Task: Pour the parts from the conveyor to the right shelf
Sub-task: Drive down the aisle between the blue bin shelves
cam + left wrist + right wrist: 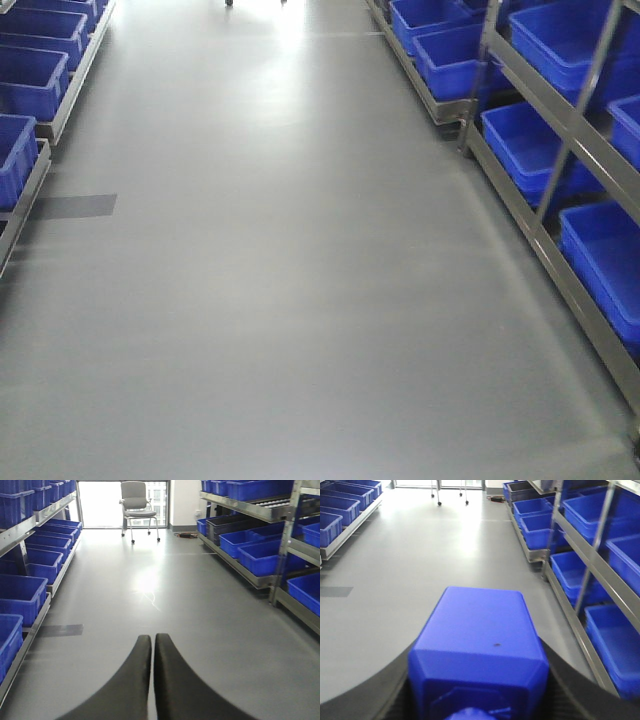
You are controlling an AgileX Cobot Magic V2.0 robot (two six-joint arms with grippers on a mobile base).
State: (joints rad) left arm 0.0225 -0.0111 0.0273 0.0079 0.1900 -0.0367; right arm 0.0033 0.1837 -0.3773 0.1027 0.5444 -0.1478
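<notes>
- Your plastic block (480, 640) is bright blue, with one dark speck on its top.
- Your left gripper (152, 640) is matte black.
- The right shelf (575, 118) has a silver-grey frame, and its bins (610, 260) are deep blue.
- You also see one dark-grey bin (226, 523).
- The floor (300, 300) is pale grey with a darker grey patch (75, 206).

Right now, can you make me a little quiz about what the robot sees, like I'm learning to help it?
1. True or false: the left jaws are shut with nothing between them.
2. What do the right jaws hold? A) a blue block B) a red ball C) nothing at all
3. What colour are the bins on the right shelf?

Key: 1 true; 2 A; 3 blue.
</notes>
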